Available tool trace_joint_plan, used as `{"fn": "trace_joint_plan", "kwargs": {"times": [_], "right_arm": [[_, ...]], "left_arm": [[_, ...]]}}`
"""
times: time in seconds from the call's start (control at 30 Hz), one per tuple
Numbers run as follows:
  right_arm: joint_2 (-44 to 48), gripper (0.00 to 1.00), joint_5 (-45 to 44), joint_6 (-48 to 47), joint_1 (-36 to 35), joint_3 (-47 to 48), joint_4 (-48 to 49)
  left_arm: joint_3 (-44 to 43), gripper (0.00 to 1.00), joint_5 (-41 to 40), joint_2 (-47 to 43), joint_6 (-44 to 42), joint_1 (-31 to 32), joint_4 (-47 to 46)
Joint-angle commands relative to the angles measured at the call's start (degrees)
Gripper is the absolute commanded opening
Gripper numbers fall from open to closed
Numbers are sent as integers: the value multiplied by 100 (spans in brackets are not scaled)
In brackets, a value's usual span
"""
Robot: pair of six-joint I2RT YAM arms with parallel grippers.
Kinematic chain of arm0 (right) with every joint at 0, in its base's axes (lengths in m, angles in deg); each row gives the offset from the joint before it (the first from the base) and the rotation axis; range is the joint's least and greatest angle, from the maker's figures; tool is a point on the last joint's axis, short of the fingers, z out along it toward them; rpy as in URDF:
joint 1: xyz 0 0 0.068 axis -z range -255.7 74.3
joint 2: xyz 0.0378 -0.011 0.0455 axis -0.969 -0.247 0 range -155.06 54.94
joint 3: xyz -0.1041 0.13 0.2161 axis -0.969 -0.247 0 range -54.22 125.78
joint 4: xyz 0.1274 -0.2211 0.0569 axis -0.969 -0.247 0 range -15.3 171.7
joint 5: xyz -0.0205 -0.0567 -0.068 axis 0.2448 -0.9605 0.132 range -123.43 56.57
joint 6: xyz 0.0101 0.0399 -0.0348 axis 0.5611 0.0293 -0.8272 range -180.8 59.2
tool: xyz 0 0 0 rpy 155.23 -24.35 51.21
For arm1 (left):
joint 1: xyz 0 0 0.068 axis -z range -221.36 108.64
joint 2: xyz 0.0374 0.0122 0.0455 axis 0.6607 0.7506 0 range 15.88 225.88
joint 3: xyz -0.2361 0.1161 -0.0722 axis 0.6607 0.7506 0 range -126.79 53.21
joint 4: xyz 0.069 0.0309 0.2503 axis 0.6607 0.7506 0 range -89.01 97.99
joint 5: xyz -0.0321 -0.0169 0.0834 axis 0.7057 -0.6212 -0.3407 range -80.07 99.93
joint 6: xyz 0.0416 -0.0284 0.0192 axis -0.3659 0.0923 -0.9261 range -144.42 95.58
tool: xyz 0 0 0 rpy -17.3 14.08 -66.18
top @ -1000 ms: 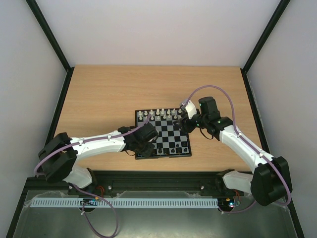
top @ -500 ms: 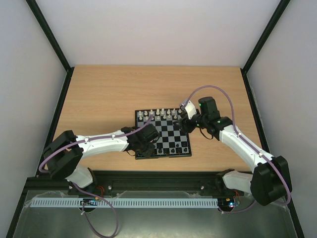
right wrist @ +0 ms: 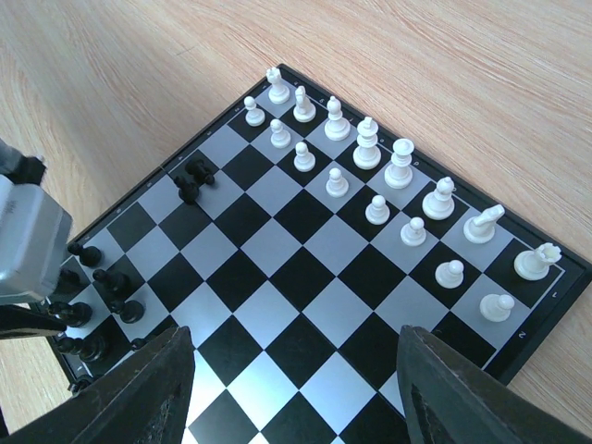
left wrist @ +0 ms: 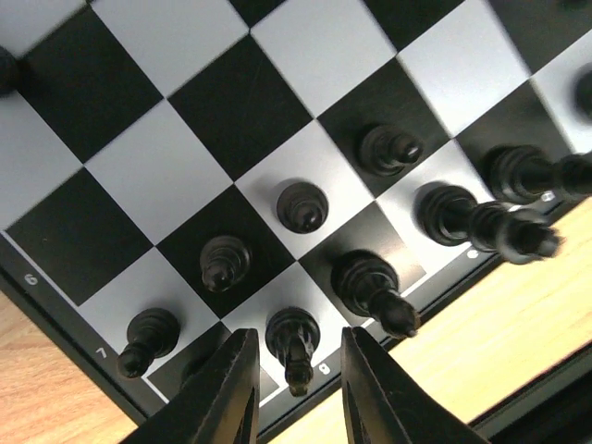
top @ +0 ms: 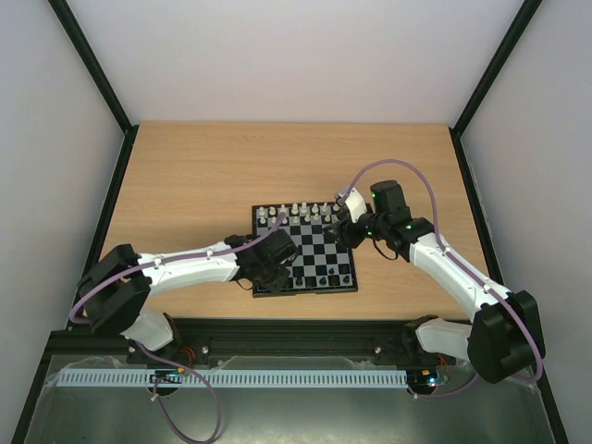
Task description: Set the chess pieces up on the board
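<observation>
- The board (top: 314,252) lies on the counter (top: 203,176), toward its near edge.
- Chess pieces (top: 296,212) line the board's far edge; others stand along its near edge.

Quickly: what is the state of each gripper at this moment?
Left gripper: open, fingers on either side of a standing black piece.
Right gripper: open wide, holding nothing.

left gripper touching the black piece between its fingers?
Apart. Left wrist view: the black piece stands between the left gripper and its open fingers, with a sliver of board showing on each side.
</observation>
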Motion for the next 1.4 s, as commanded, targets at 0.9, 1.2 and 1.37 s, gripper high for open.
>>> {"fn": "trace_joint_plan", "kwargs": {"times": [0.9, 1.2, 1.37], "right_arm": [[-491, 52, 404, -470, -303, 658, -889], [-1712, 45, -366, -788, -1335, 1938, -1406], [-2605, 42, -763, -812, -1890, 2717, -1682]], "left_arm": [[-151, 90, 61, -2041, -385, -3154, -601], [569, 99, 258, -2561, -661, -3258, -786], [939, 99, -365, -3616, -637, -3258, -1154]]}}
